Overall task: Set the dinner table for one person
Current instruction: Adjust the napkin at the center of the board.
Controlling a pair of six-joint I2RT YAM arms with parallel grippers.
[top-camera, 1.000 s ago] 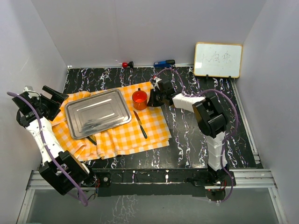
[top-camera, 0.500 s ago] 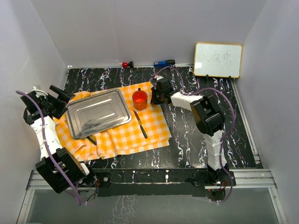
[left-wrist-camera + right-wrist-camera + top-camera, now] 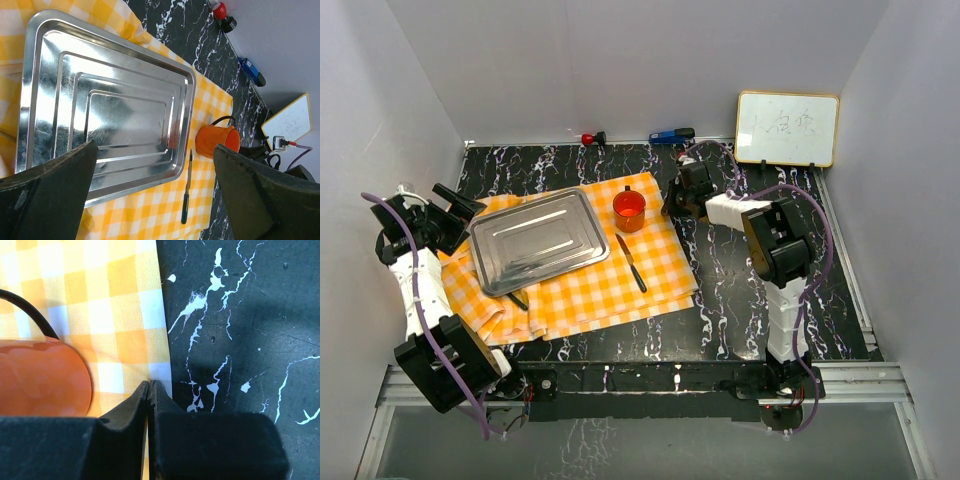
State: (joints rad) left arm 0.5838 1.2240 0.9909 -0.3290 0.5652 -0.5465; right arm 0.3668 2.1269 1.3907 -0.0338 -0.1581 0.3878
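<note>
Bright, even light; tray (image 3: 45, 100) glares (dinner table (image 3: 720, 300) shadows soft).

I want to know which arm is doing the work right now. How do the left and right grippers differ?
The left gripper stands wide open; the right gripper is shut. The left gripper hangs empty to the left of the steel tray; the right gripper sits low at the right edge of the checked cloth, beside the orange mug, seemingly pinching that edge. Both have black fingers.
</note>
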